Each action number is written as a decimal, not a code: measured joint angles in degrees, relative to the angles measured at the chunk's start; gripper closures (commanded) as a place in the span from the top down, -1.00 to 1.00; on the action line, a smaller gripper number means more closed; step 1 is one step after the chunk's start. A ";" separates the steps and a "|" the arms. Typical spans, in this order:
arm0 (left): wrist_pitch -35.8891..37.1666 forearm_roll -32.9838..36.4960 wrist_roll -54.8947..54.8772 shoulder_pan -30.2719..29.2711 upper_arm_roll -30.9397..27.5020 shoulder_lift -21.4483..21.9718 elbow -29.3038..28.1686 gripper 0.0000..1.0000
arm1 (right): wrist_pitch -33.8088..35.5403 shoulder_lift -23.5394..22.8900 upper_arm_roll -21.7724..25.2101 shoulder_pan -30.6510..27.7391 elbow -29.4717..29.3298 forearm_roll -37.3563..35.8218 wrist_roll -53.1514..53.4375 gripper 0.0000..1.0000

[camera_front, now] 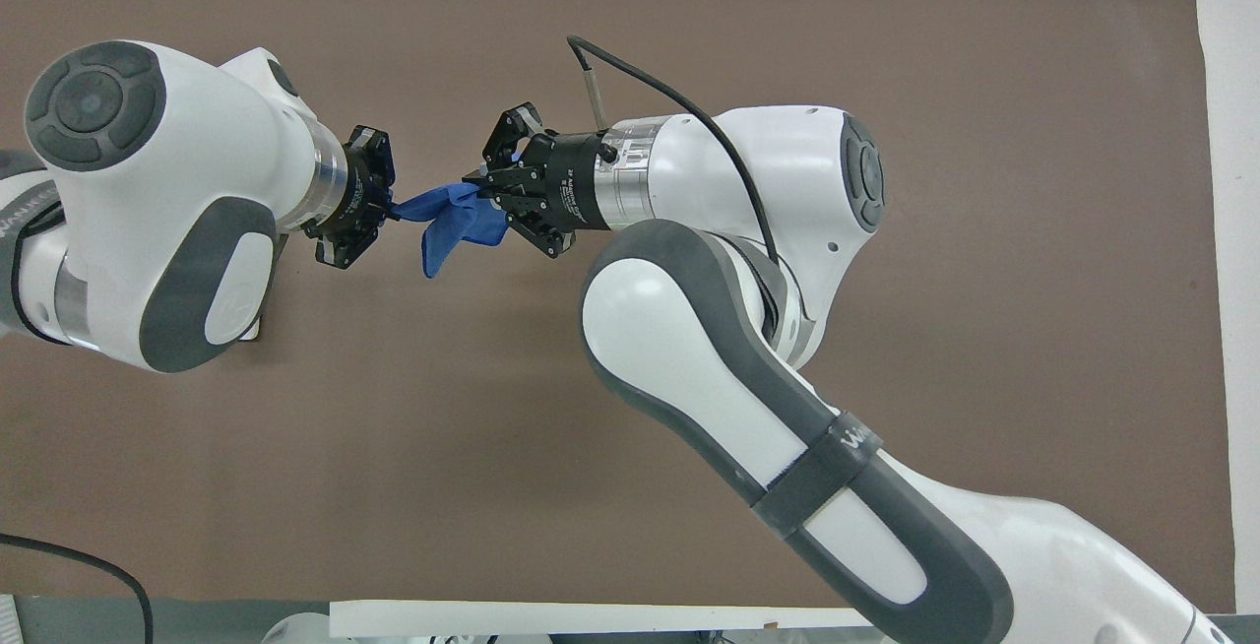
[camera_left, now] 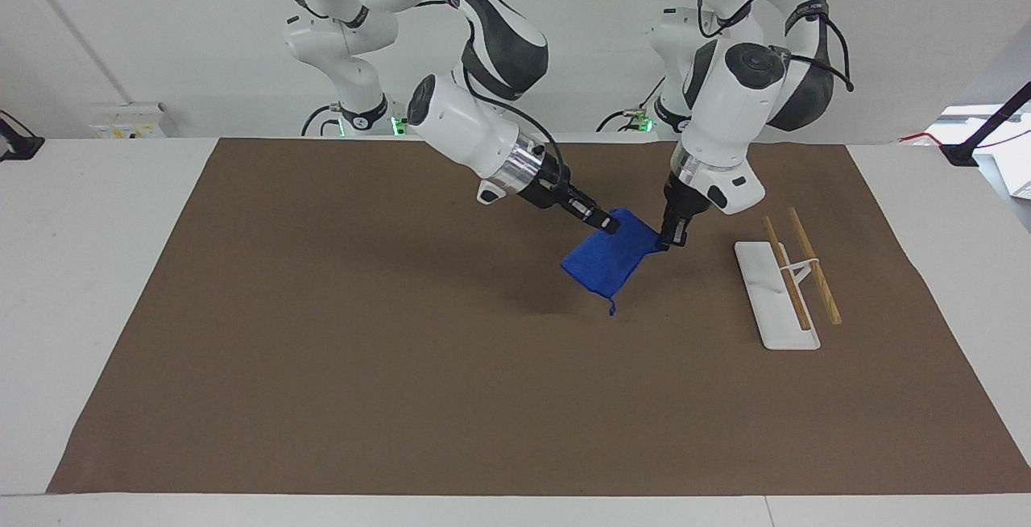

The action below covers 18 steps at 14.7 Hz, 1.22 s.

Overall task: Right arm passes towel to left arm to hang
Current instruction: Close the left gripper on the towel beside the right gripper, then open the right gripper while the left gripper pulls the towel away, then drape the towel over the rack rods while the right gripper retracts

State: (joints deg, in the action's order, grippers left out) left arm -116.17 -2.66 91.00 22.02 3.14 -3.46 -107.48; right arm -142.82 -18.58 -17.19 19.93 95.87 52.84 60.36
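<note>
Brown mat point(camera_left: 362, 350) covers the table; both arms meet above its middle. Right arm point(camera_left: 475, 136) reaches in, right gripper point(camera_left: 608, 225) clenched on one upper corner of the towel point(camera_left: 604, 263). Left arm point(camera_left: 729, 116) comes down beside it, left gripper point(camera_left: 665, 243) clenched on the other upper corner. The towel hangs clear of the mat between them, loop point(camera_left: 613, 304) dangling lowest. Towel rack point(camera_left: 785, 285) (white base, two wooden rails) lies near the left arm's end.

Step in hand: handover, both holding. Judged next: right gripper must release before the left carries the towel to the rack.
</note>
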 measured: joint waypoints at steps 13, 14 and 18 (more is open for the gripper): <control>16.84 4.86 -23.03 -10.17 -1.17 2.22 9.96 -1.00 | 17.40 0.41 0.94 -9.38 -0.65 -39.53 -14.00 1.00; 16.83 6.57 -27.75 -12.22 -1.22 2.20 9.96 -1.00 | 21.82 1.11 1.04 -12.04 -0.92 -42.05 -18.74 1.00; 14.40 11.75 -48.57 -21.41 -1.49 2.02 9.67 -1.00 | 36.69 7.07 1.31 -25.04 -1.96 -49.92 -39.58 1.00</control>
State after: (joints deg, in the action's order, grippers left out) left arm -101.76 9.08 42.43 0.61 1.65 -1.44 -97.82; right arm -106.13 -11.52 -15.88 -5.11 93.92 2.91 20.77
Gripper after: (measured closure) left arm 0.982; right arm 0.000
